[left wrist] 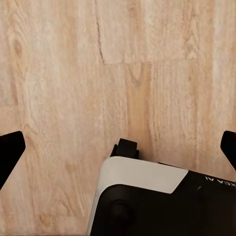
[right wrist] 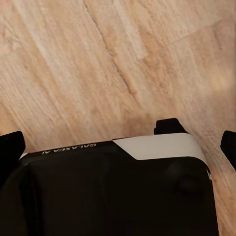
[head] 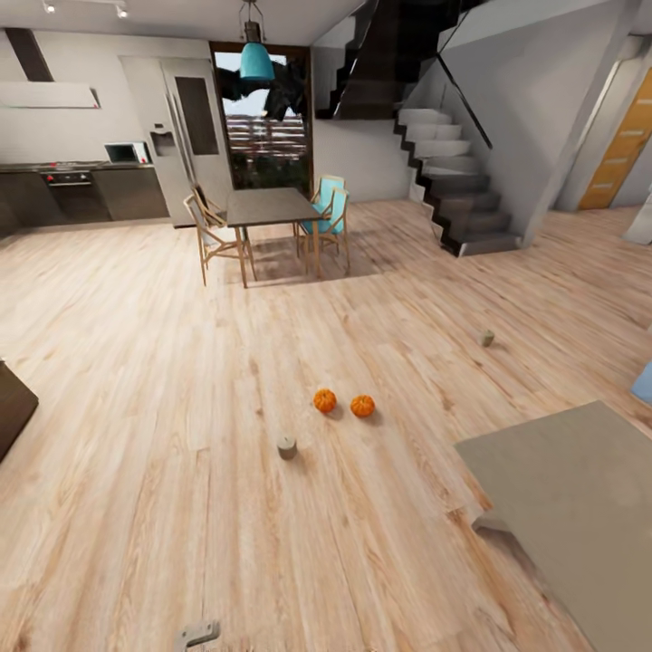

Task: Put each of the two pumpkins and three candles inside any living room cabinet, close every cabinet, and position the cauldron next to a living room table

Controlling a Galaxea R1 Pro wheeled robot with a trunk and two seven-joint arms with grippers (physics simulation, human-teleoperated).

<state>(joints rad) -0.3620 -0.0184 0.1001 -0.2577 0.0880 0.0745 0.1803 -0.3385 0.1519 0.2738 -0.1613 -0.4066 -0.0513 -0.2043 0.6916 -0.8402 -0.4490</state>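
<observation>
Head camera: sitting high, looking forward and down across the wooden floor (head: 181,380) toward the far dining table (head: 267,206) and staircase (head: 453,172). Left and right wrist cameras: each pointing straight down, close above the robot base (left wrist: 162,201) and bare floor planks. All views are sharing the floor.

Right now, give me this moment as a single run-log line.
pumpkins: two on floor, side by side | candles: two seen on floor | both jaws: open, empty | low grey table: robot's right | dining table: far
</observation>
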